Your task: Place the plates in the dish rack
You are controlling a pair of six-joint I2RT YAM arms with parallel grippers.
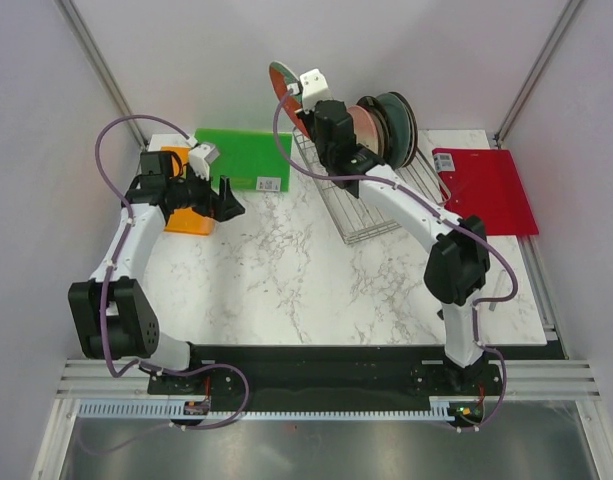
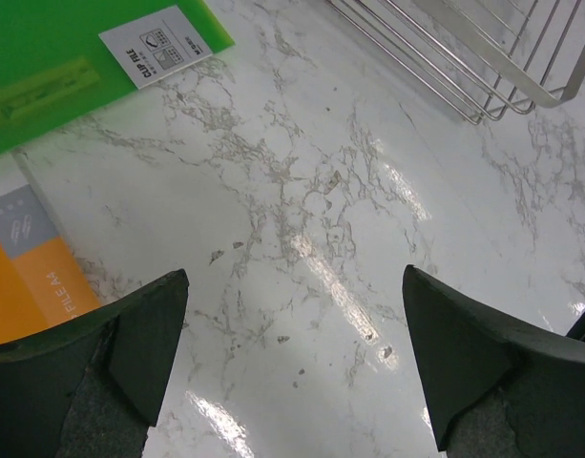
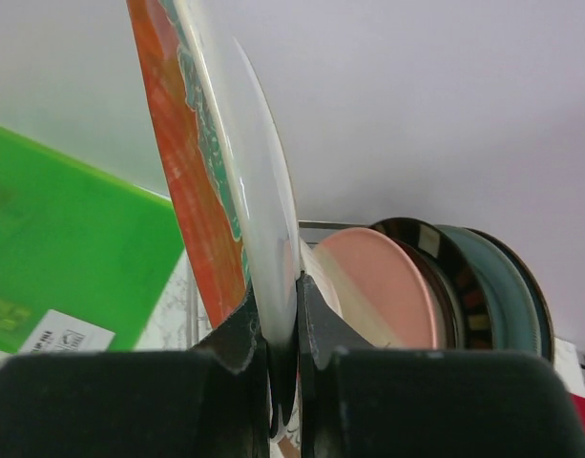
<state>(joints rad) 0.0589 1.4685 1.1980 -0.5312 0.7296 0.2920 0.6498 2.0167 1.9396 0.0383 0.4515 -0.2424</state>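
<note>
My right gripper (image 3: 273,320) is shut on the rim of the red plate with teal flowers (image 3: 216,172), holding it on edge above the left end of the silver wire dish rack (image 1: 371,205). In the top view that plate (image 1: 282,77) sits high near the back wall. Several plates (image 1: 386,128) stand upright in the rack; the wrist view shows a pink-cream one (image 3: 387,286) and darker ones (image 3: 483,286) behind it. My left gripper (image 2: 292,315) is open and empty above bare marble, left of the rack corner (image 2: 483,67).
A green board (image 1: 244,158) lies at the back centre and an orange board (image 1: 186,215) lies under my left arm. A red board (image 1: 486,188) lies right of the rack. The marble table (image 1: 316,290) runs to the near edge.
</note>
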